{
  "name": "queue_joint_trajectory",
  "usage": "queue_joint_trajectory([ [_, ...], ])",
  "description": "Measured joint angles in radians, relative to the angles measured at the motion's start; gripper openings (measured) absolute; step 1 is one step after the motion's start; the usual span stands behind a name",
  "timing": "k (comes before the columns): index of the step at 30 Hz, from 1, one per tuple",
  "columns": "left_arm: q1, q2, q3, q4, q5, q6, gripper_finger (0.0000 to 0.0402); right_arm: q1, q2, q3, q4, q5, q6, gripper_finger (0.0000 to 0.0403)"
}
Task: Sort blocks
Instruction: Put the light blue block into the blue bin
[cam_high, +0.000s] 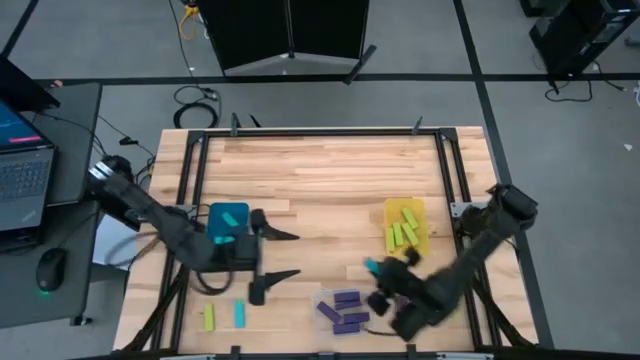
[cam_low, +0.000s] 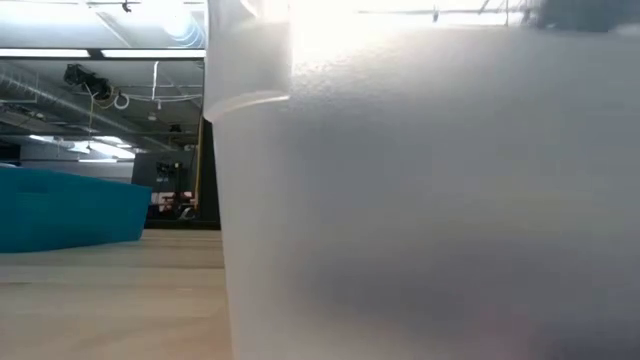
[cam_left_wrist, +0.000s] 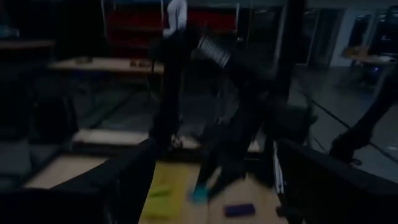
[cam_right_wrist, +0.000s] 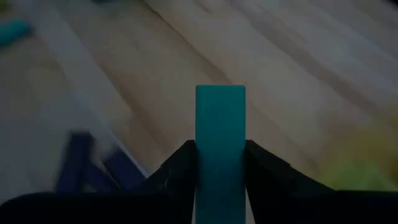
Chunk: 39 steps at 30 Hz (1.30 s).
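My right gripper (cam_high: 378, 270) hangs over the table between the yellow bin (cam_high: 421, 212) and the clear bin (cam_high: 322, 298), shut on a cyan block (cam_right_wrist: 220, 118). The yellow bin holds yellow-green blocks (cam_high: 402, 232), and the clear bin holds purple blocks (cam_high: 344, 310). A teal bin (cam_high: 214, 213) at the left has a cyan block (cam_high: 231, 219) lying in it. My left gripper (cam_high: 297, 255) stands open just right of the teal bin, with nothing between its fingers. A yellow-green block (cam_high: 209, 317) and a cyan block (cam_high: 240, 313) lie loose near the front edge. My right gripper pinches the cyan block by its two long sides (cam_right_wrist: 220, 165) between its two fingers (cam_right_wrist: 264, 171). The block lies along the fingers, and its free end (cam_right_wrist: 220, 93) sticks out past their tips. The fingers slant downward from the table's right side. The block is lifted clear of the table.
In the low view the clear bin's wall (cam_low: 430, 200) fills most of the picture, with the teal bin (cam_low: 70, 208) at the left. Bare wood (cam_high: 330, 170) stretches across the far half of the table. A black frame (cam_high: 195, 160) runs along the table's edges.
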Motion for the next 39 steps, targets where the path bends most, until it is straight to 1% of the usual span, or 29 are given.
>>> queue_joint_trajectory([
  [4, -0.050, -0.072, 0.054, -0.060, -0.065, 0.080, 0.0340, -0.144, 0.000, 0.000, 0.344, 0.027, -0.449, 0.0115],
  [5, -0.061, -0.090, 0.065, -0.076, -0.095, 0.094, 0.0340, -0.180, 0.000, 0.000, 0.447, 0.021, -0.570, 0.0115],
  [8, -0.098, -0.141, 0.094, -0.155, -0.196, 0.113, 0.0340, -0.285, 0.008, 0.000, 0.746, -0.048, -0.893, 0.0115],
  [11, -0.128, -0.190, 0.102, -0.211, -0.289, 0.107, 0.0340, -0.379, 0.009, 0.000, 0.948, -0.147, -1.093, 0.0115],
  [15, -0.166, -0.237, 0.102, -0.286, -0.346, 0.077, 0.0340, -0.478, 0.009, 0.000, 1.117, -0.260, -1.256, 0.0115],
  [19, -0.195, -0.272, 0.102, -0.292, -0.365, 0.091, 0.0340, -0.565, 0.054, 0.001, 1.287, -0.398, -1.343, 0.0115],
  [23, -0.206, -0.320, 0.102, -0.271, -0.369, 0.139, 0.0340, -0.641, 0.162, 0.001, 1.469, -0.570, -1.340, 0.0115],
  [27, -0.208, -0.370, 0.102, -0.270, -0.372, 0.185, 0.0340, -0.697, 0.290, 0.024, 1.643, -0.671, -1.337, 0.0115],
  [29, -0.208, -0.397, 0.102, -0.271, -0.374, 0.200, 0.0340, -0.716, 0.368, 0.085, 1.686, -0.712, -1.337, 0.0115],
  [33, -0.207, -0.436, 0.102, -0.279, -0.375, 0.210, 0.0340, -0.731, 0.538, 0.274, 1.682, -0.790, -1.341, 0.0115],
  [39, -0.207, -0.452, 0.102, -0.294, -0.378, 0.209, 0.0340, -0.734, 0.752, 0.570, 1.633, -0.810, -1.344, 0.0115],
])
